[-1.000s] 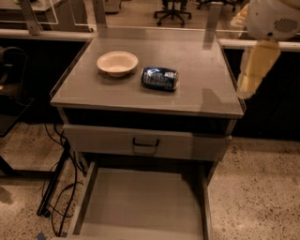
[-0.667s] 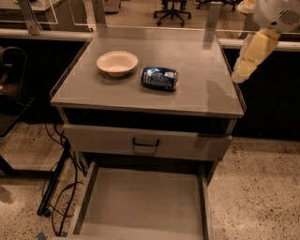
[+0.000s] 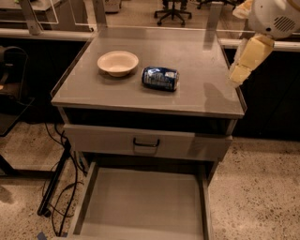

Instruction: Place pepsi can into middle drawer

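Lying on its side on the grey cabinet top (image 3: 197, 93): the pepsi can (image 3: 160, 78), dark blue, untouched, just right of a cream bowl (image 3: 117, 62) and apart from it. Not yet lifted, not yet gripped. Well below and nearer, pulled fully out and bare of any load: the middle drawer (image 3: 140, 204), flat floor and low side walls ready to receive. Between can and open tray, shut: a grey drawer front (image 3: 117, 140) with dark loop handle (image 3: 146, 143). Up at the far right, past the cabinet's right edge and well apart from the can: the gripper (image 3: 240, 72), cream-coloured, hanging at a slant under a white rounded arm housing (image 3: 274, 16), carrying nothing; whether spread or closed, not to be made out from this angle. On the speckled floor to the left, dark cables (image 3: 58, 187); at the far back, an office chair base (image 3: 171, 11).

By this reading, only the drawer-opening done. Left to do: reaching left across to the can, grasping, lifting clear of the top, lowering into the open tray, letting go.
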`<state>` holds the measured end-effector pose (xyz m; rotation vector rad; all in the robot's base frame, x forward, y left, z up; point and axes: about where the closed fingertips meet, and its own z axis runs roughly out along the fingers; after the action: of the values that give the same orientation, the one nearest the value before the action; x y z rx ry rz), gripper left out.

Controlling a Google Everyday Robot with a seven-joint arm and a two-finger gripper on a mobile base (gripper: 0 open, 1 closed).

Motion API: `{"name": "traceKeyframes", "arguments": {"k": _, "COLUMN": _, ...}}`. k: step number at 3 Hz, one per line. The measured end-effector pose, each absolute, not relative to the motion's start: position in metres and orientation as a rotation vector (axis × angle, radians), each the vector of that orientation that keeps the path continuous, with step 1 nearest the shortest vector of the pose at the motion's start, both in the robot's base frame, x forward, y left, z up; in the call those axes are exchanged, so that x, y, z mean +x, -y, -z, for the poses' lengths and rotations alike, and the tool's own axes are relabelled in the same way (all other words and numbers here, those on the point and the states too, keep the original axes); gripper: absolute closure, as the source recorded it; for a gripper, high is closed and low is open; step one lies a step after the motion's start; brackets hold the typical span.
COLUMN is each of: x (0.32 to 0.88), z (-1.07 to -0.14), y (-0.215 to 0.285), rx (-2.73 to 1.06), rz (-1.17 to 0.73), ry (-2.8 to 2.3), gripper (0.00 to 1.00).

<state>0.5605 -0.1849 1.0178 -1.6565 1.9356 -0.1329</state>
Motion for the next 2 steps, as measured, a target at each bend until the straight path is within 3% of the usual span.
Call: {"name": "traceKeyframes", "arguments": {"k": 2, "x": 0.538, "z": -0.978, "y": 0.121, "rx": -1.497, "rz": -0.043, "ry": -1.918, "gripper": 0.00}}
